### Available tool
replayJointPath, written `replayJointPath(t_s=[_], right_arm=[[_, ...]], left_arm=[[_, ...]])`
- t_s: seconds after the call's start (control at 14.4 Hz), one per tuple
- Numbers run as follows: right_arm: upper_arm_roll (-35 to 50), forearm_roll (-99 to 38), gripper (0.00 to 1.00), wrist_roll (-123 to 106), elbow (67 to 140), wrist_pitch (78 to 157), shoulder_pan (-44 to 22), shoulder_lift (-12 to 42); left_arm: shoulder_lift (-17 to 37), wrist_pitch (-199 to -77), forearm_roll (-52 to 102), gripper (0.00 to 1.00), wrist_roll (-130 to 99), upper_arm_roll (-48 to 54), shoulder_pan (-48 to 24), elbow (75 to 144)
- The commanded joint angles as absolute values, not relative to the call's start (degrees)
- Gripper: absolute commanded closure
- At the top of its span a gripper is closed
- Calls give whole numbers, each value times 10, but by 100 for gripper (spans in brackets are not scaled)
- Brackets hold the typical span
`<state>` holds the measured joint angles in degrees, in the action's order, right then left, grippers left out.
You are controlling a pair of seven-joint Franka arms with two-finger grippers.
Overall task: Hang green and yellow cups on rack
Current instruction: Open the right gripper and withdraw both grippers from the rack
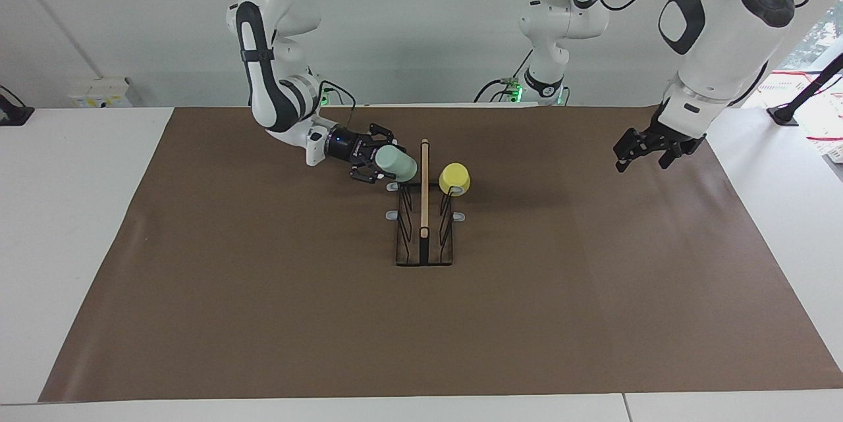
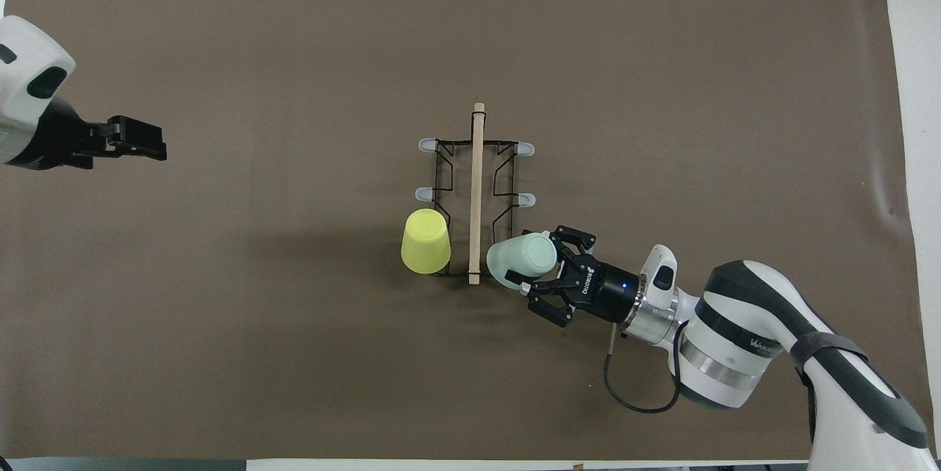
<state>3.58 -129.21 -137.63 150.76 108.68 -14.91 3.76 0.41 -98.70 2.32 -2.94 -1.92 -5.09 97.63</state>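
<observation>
The black wire rack (image 1: 424,211) (image 2: 476,192) with a light wooden top bar stands mid-table. The yellow cup (image 1: 455,178) (image 2: 426,241) hangs mouth-down on the rack's prong nearest the robots, on the left arm's side. My right gripper (image 1: 380,162) (image 2: 544,265) is shut on the base of the pale green cup (image 1: 397,164) (image 2: 522,259). It holds the cup tipped sideways, mouth toward the rack, at the prong nearest the robots on the right arm's side. My left gripper (image 1: 642,162) (image 2: 143,140) is open and empty, raised over the mat toward the left arm's end, moving away from the rack.
A brown mat (image 1: 263,290) covers the table. Several grey-tipped prongs (image 2: 526,149) of the rack are bare. White table surface (image 1: 66,211) borders the mat.
</observation>
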Motion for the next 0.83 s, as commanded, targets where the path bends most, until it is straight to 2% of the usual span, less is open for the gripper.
replayJointPath(t_s=[0.0, 0.28, 0.35, 0.42, 0.55, 0.76], right_arm=[[39, -1295, 100, -1408, 1524, 1077, -150, 53], [39, -1295, 100, -1411, 1520, 1075, -150, 55], [38, -1292, 57, -1411, 1517, 1075, -150, 57], [38, -1291, 1, -1409, 1515, 1073, -146, 55], [37, -1272, 0, -1389, 1493, 1065, -132, 53], [37, -1123, 0, -1313, 1447, 1052, -45, 41]], left_arm=[[4, -916, 33, 0, 1, -19, -34, 914], [5, -870, 25, 0, 6, -19, -33, 872], [2, -864, 25, 0, 14, -19, -33, 873], [-1, -851, 25, 0, 16, -19, -32, 874], [-9, -852, 25, 0, 18, -19, -33, 888], [-16, -856, 25, 0, 18, -19, -29, 901]])
